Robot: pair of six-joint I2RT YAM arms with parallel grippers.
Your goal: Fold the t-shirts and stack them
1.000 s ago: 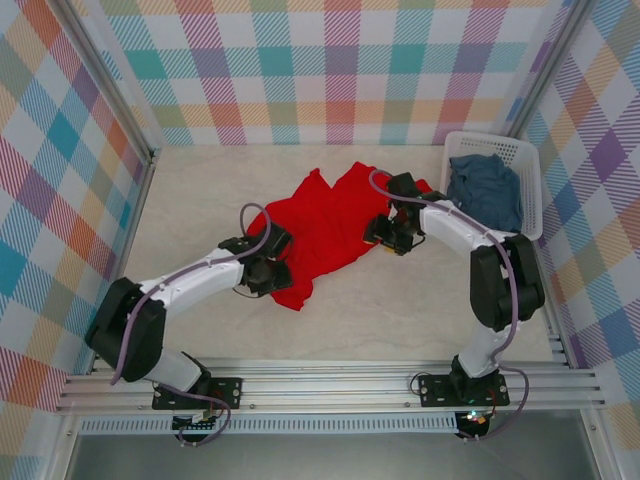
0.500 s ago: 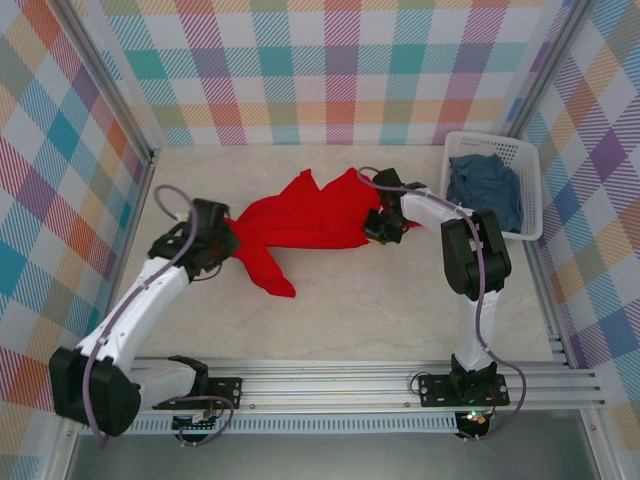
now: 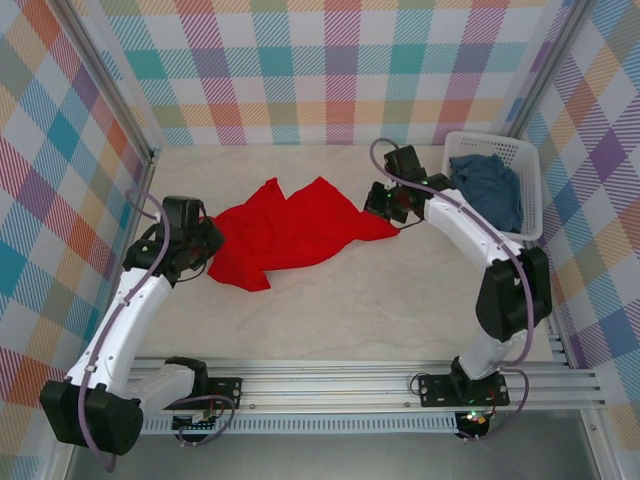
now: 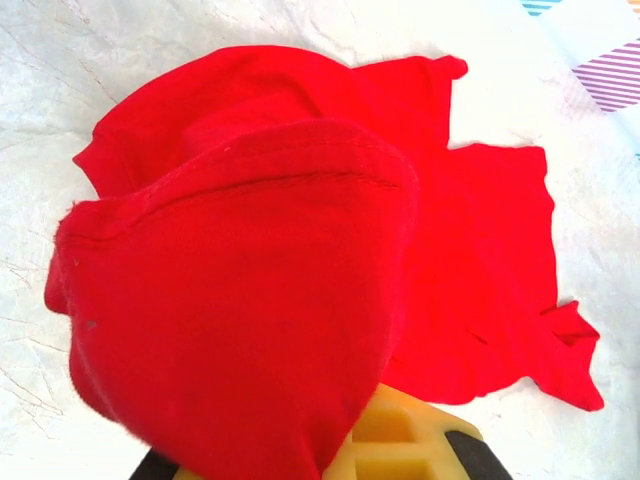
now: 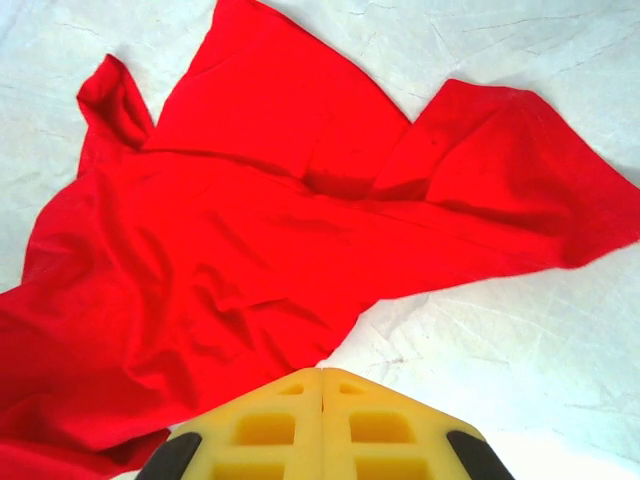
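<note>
The red t-shirt point(image 3: 290, 232) lies crumpled on the table left of centre. My left gripper point(image 3: 203, 246) is shut on its left edge; in the left wrist view the cloth point(image 4: 250, 320) drapes over the yellow fingers point(image 4: 425, 445) and hides their tips. My right gripper point(image 3: 386, 204) hovers just past the shirt's right corner. In the right wrist view its jaws point(image 5: 322, 372) are pressed together with no cloth between them, and the red shirt point(image 5: 250, 240) spreads out ahead. The blue-grey t-shirt point(image 3: 485, 188) lies bunched in the basket.
The white lattice basket point(image 3: 482, 140) stands at the back right against the checked wall. Checked walls close in the table on the left, back and right. Bare table point(image 3: 380, 310) stretches in front of the shirt.
The left arm has swung out to the left, dragging the red shirt with it. The right gripper, earlier down on the shirt's right part, now sits shut beside its corner.
</note>
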